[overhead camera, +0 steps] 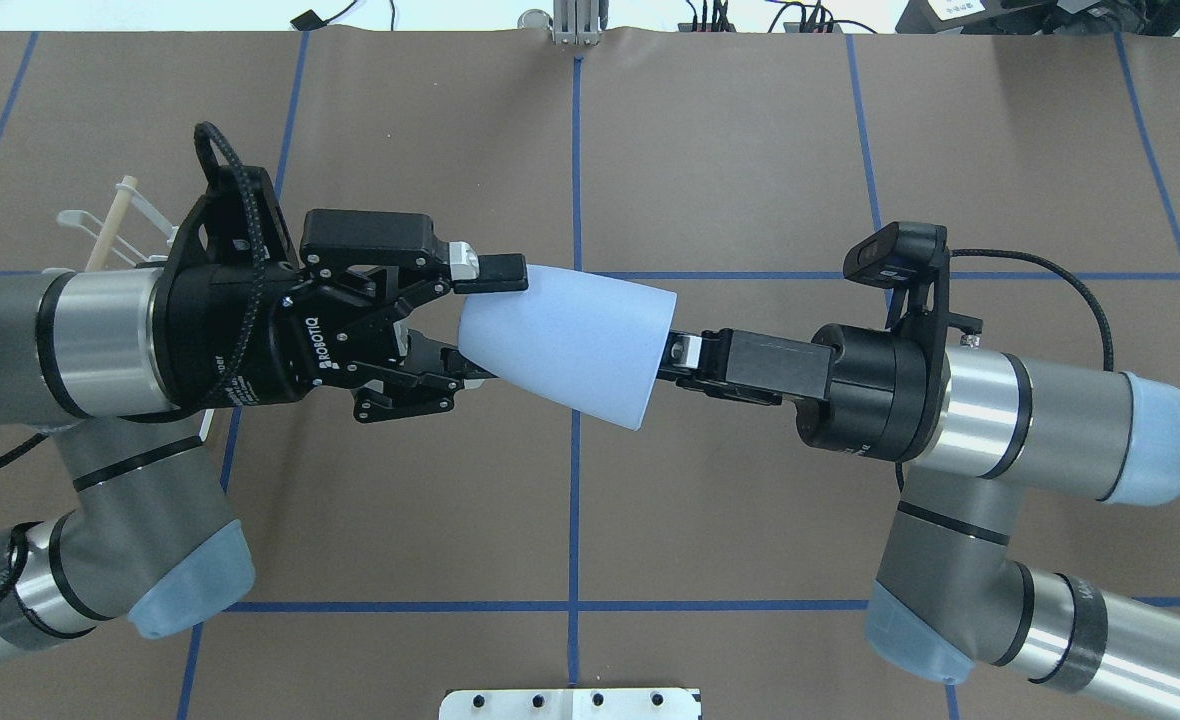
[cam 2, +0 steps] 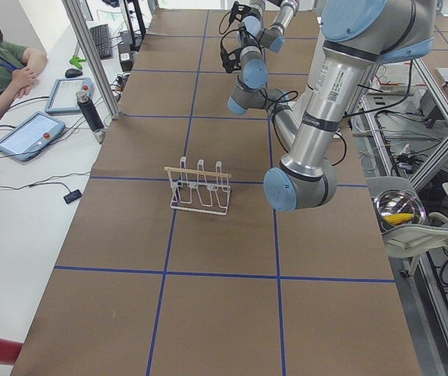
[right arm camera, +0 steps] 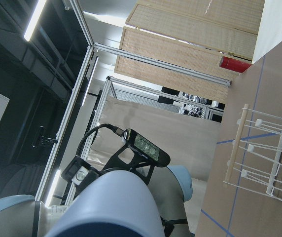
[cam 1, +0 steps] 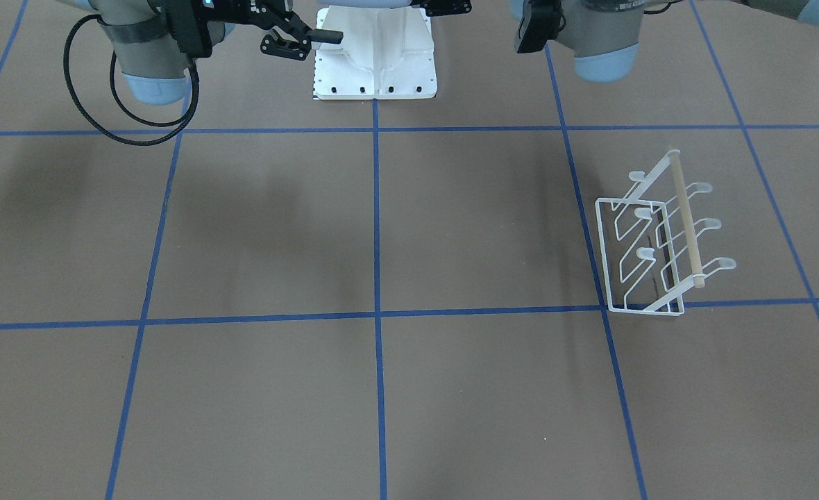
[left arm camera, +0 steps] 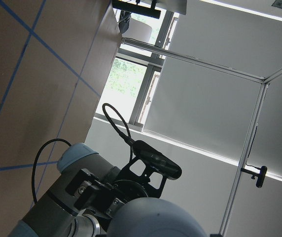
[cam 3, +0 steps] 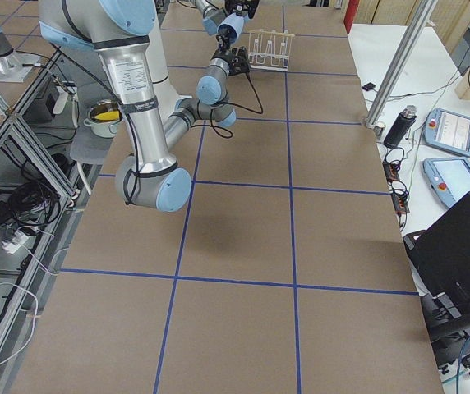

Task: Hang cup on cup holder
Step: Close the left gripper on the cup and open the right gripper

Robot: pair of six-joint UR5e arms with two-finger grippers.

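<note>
The light-blue cup (overhead camera: 570,340) is held in the air between both arms, lying almost level. My left gripper (overhead camera: 480,325) is shut on its narrow base, one finger on each side. My right gripper (overhead camera: 678,358) is opening at the wide rim, seen edge-on; it also shows in the front view (cam 1: 330,35). The cup fills the bottom of the left wrist view (left arm camera: 156,219) and the right wrist view (right arm camera: 114,207). The white wire cup holder (cam 1: 659,236) stands on the table on my left, empty. My left arm mostly hides it from overhead (overhead camera: 110,225).
The brown table has a blue tape grid. The white robot base plate (cam 1: 375,76) sits at my edge. An operator (cam 2: 1,59) sits with tablets at a side desk. A metal bowl (cam 2: 399,210) rests off the table beside my left arm.
</note>
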